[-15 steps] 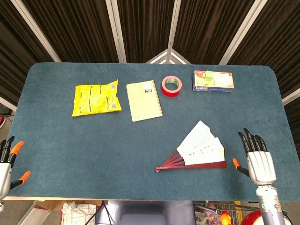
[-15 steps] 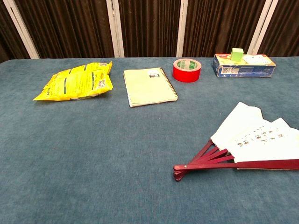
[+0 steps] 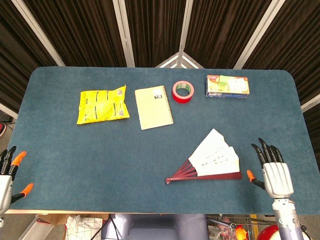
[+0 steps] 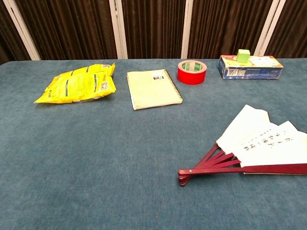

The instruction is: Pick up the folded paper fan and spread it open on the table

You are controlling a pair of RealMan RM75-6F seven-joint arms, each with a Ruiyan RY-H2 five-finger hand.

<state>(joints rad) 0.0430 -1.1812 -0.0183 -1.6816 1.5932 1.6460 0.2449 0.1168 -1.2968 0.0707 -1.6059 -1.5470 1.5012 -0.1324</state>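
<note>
Here, the white paper fan with dark red ribs (image 3: 212, 161) lies on the blue felt-covered table (image 3: 100, 150), toward the near right, partly spread: its white leaves fan out to the far right while the red ribs gather at a pivot pointing left. In the chest view the fan (image 4: 254, 146) rests flat on the cloth, its lowest rib running along the near edge of the leaves.

My right hand (image 3: 274, 172) hovers at the near right corner of the table, just right of the fan and apart from it, fingers stretched out and separated, holding nothing. My left hand (image 3: 7, 175) shows only partly at the near left edge, well apart from the fan, its orange-tipped fingers spread and empty.

Along the far side of the table sit a yellow crinkled snack bag (image 3: 102, 105) on the left, a pale yellow spiral notebook (image 3: 153, 107) beside it, a red roll of tape (image 3: 183, 91) further right, and a blue rectangular box (image 3: 227, 86) at the far right. In the chest view a small green cube (image 4: 243, 55) rests on top of that box.
</note>
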